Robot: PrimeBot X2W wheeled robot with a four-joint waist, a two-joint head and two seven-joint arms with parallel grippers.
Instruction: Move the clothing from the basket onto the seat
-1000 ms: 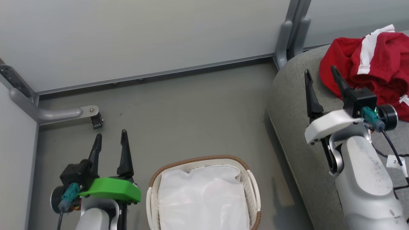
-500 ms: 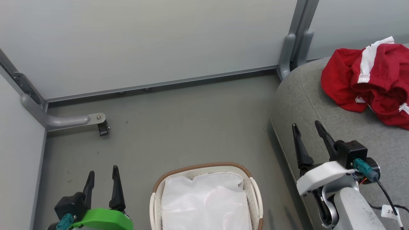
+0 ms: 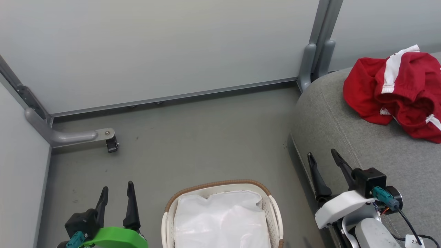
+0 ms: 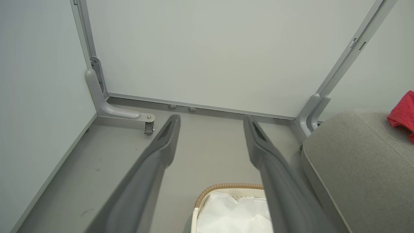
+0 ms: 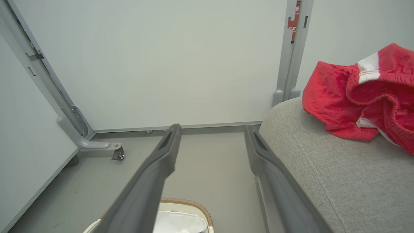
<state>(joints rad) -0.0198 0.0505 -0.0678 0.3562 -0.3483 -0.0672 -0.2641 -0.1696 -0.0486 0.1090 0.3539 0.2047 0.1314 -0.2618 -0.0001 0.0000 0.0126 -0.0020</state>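
Two tools flank the basket (image 3: 217,183), both open and empty: left gripper (image 3: 117,186), right gripper (image 3: 321,153). Right of the basket, the clothing (image 3: 396,93) lies on the seat (image 3: 344,144); a metal bracket (image 3: 79,136) stands beyond its left.

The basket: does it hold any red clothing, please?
Empty of clothing as far as visible: the basket holds just its white lining sheet; the clothing lies on the seat.

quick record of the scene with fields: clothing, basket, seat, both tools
clothing: red heap lying on the seat
seat: grey cushion, right of the basket
basket: on the floor, white lining sheet inside, no red fabric seen
left tool: open, empty, left of the basket
right tool: open, empty, at the seat's near edge
task: not done yet
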